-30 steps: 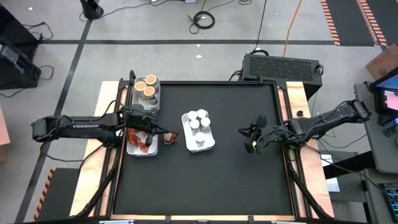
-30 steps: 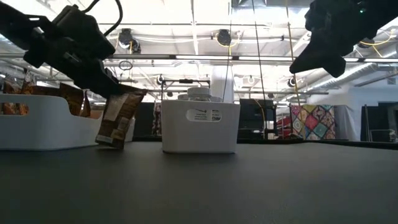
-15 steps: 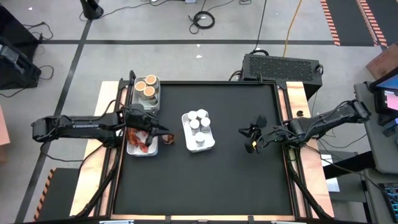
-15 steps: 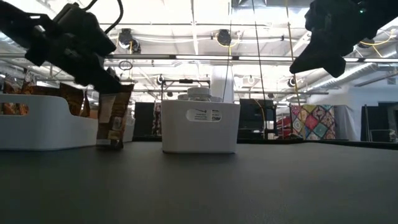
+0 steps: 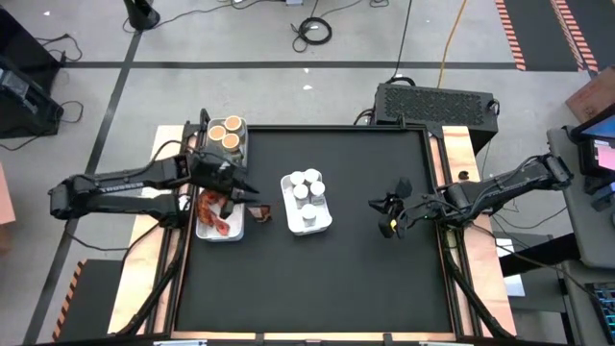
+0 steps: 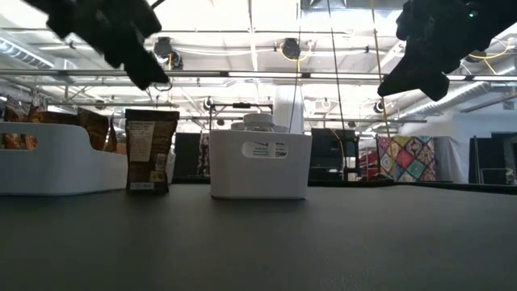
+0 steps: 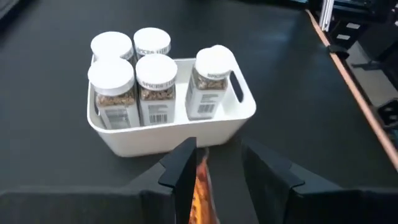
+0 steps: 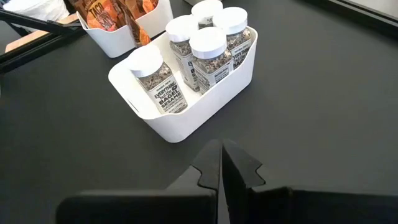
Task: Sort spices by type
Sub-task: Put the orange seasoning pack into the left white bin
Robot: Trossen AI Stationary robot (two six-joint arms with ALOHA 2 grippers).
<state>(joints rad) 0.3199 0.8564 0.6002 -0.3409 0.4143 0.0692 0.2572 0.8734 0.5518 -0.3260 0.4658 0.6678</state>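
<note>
While both arms hang above the black table (image 5: 327, 279), things stand thus:

Left gripper (image 5: 242, 189): over the table's left side, w/ fingers (image 7: 184, 174) parted a little, nothing between them; it sits above the lone packet, not touching it (low view shows a clear gap).
Lone packet (image 6: 150, 150): reddish-brown, crinkly, standing upright on the table surface just beside the packet tray, betw. that tray and the jar tray; its top edge shows under the left fingers in the left wrist view.
Packet tray (image 5: 205, 234): white, at the table's left edge, approx. mid-length; holds several more reddish-brown packets (image 5: 213, 213).
Tub tray (image 5: 240, 126): at the far left corner; 3 round orange-topped tubs (image 5: 231, 140) inside.
Jar tray (image 5: 321, 223): white, left of table centre; holds 5 white-capped jars (image 5: 306, 191), all upright, 4 bunched at one end and 1 apart at the other.
Right gripper (image 5: 390, 210): raised over the table's right side, near the right edge, well apart from all trays; fingers (image 8: 209, 163) pressed together, holding nothing.
Background: black box (image 5: 437, 104) on the floor beyond the far right corner; ceiling lights and a patterned quilt (image 6: 408, 162) in the room behind.
</note>
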